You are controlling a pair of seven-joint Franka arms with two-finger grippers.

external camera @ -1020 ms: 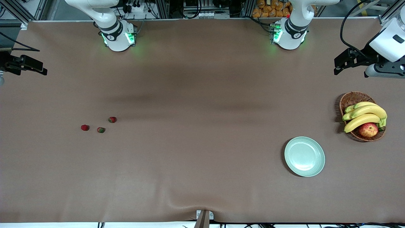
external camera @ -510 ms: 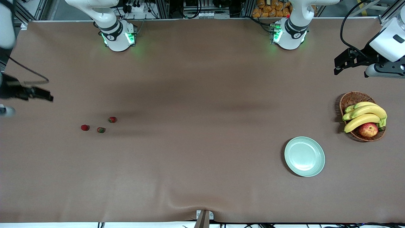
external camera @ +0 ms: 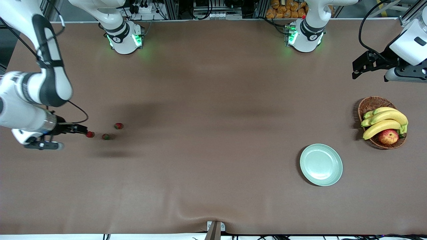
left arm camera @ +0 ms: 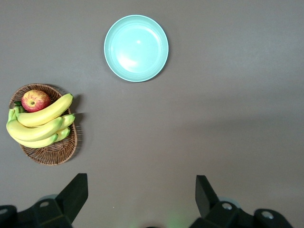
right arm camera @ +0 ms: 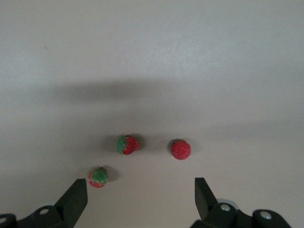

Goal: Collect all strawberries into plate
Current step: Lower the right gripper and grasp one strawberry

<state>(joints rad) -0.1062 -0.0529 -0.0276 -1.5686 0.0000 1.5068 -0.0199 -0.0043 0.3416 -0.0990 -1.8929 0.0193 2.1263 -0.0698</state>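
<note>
Brown cloth is covering our table. We are seeing the right gripper, empty with fingers spread wide, now arriving over the three strawberries at the right arm's end, where a second ago it hung at the table's edge. Our left gripper is waiting, open and empty, above the banana basket; the mint plate is lying bare beside it.
</note>
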